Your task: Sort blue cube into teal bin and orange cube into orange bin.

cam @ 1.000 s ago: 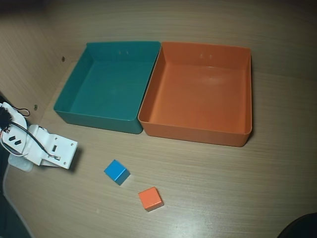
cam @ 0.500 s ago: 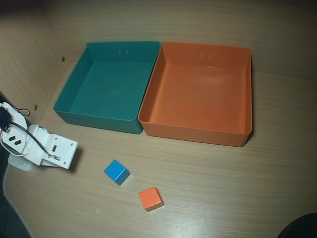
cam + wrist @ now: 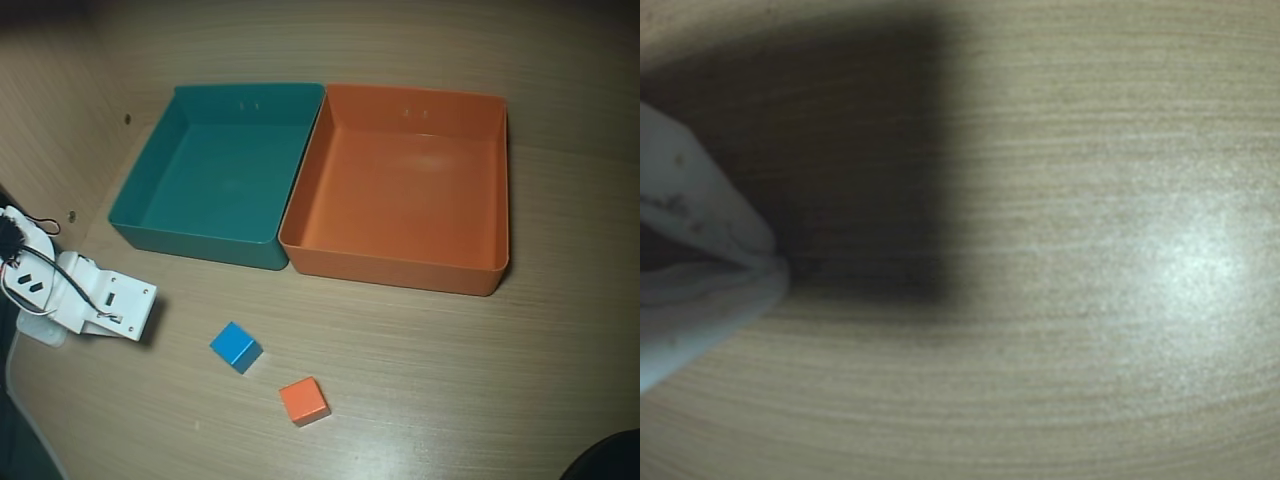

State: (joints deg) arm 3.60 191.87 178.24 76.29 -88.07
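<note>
Claw (image 3: 780, 268) looks closed and empty near the table's left edge; I'd open it and drop square over the blue cube (image 3: 236, 346), mid-front, before lifting to the teal bin (image 3: 150, 160).

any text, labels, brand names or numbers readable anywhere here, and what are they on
None: no readable text in either view.
Teal bin, orange bin, blue cube, orange cube: plain faces, no markings.
White arm: small dark marks, not legible as text.
Wrist view: blurred, with dark specks on the end effector, nothing legible.
</note>
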